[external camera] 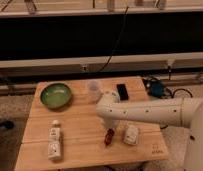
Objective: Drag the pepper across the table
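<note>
The pepper (109, 136), a small dark red-brown chili, lies on the light wooden table (80, 122) near the front edge, right of centre. My white arm reaches in from the right. Its gripper (112, 126) points down just above the pepper's far end, touching it or very close to it.
A green bowl (56, 95) sits at the back left. A clear cup (94, 90) and a black phone (123, 91) are at the back. A white labelled bottle (55, 142) lies at the front left. A small white object (131, 135) lies just right of the pepper.
</note>
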`<state>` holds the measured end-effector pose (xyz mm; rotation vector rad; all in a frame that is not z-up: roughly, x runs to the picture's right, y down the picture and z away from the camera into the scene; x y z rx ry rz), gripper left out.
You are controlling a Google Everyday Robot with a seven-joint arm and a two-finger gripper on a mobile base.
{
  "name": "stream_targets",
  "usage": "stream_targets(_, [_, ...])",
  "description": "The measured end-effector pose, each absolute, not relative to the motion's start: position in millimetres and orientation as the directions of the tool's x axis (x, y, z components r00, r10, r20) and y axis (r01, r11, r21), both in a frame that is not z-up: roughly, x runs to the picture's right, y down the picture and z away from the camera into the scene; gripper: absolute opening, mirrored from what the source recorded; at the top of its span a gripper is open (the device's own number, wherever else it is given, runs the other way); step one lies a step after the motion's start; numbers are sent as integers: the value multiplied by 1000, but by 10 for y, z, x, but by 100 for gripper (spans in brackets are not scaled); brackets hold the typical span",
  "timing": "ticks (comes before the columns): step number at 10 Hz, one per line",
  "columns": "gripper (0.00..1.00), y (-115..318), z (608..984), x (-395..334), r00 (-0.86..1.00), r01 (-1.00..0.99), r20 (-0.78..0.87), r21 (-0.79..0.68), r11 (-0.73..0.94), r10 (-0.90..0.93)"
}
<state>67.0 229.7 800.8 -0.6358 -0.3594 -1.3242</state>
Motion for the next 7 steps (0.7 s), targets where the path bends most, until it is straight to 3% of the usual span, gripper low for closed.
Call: stream_targets(7, [0,2251,7970,782,121,982,589,-191,8,-799])
